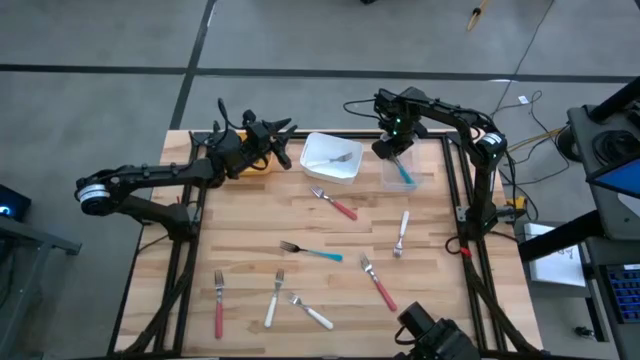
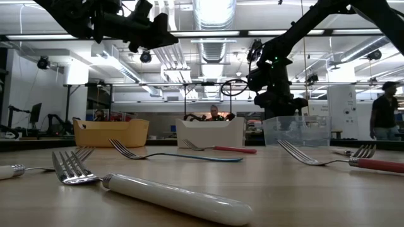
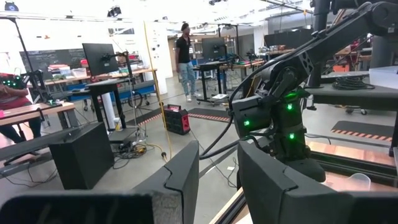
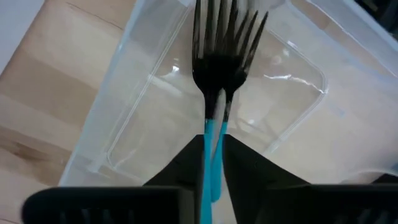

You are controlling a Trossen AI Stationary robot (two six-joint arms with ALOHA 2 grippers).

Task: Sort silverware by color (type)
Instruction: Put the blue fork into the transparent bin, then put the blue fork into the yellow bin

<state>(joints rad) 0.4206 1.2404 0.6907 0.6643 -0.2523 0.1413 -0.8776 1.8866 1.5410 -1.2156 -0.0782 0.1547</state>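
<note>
Teal fork (image 4: 214, 93) between opening right fingers (image 4: 249, 168), over clear bin (image 4: 292, 68)

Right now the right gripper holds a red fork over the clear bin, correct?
Not quite: the fork is teal, not red, as the right wrist view shows. The right gripper is opening around its handle, over the clear bin.

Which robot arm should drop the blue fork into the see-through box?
The right one. Its gripper is already letting go of the teal-handled metal fork directly over the clear plastic bin. The left gripper hangs by the orange bin, holding nothing.
</note>
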